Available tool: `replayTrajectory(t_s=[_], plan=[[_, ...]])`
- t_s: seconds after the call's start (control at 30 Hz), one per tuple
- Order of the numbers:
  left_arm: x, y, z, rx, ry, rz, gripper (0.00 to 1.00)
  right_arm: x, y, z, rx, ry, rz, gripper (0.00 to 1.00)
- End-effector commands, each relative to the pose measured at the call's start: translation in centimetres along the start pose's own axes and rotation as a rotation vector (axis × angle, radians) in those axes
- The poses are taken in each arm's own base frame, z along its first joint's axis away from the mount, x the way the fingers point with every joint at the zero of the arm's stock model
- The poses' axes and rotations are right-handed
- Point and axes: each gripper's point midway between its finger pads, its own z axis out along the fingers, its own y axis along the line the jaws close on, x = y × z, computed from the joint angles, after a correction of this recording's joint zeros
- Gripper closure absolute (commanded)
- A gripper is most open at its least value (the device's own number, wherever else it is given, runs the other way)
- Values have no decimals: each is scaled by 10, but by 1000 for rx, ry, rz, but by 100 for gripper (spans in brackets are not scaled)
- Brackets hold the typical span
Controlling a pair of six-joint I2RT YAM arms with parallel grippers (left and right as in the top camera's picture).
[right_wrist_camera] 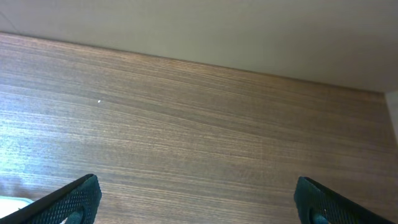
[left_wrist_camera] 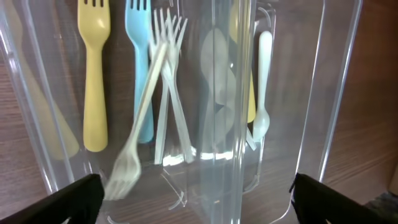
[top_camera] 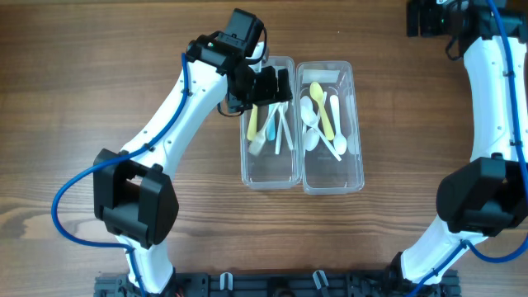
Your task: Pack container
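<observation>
Wooden worktop | centred, clear fork container touching spoon container, cutlery apparently sorted by kind | left jaws wide, empty, above forks | right jaws wide, empty, parked far corner.

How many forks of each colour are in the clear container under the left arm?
Yellow forks: 1
Blue forks: 1
White forks: 3, one of them blurred and lying diagonally
Total: 5
</observation>
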Motion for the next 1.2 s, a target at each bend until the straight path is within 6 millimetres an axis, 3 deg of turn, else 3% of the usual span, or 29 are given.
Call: replayTrajectory(t_s=[0.0, 0.23, 0.33, 0.77, 0.93, 1.03, 1.17], plan=[[-6, 13, 3, -27, -11, -28, 0, 1, 2, 1, 7, 6, -13, 0], [-41, 40, -18, -9, -110, -91, 0, 1, 2, 1, 7, 6, -13, 0], [-46, 51, -22, -14, -121, -115, 0, 1, 2, 1, 7, 6, -13, 0], [-48, 56, -23, -31, -129, -122, 0, 1, 2, 1, 7, 6, -13, 0], [-53, 80, -26, -165, -173, -135, 0, 1, 2, 1, 7, 6, -13, 0], [-46, 93, -28, -226, -155, -150, 0, 1, 2, 1, 7, 6, -13, 0], [-63, 111, -41, -266, -230, -175, 0, 1, 2, 1, 6, 6, -13, 0]])
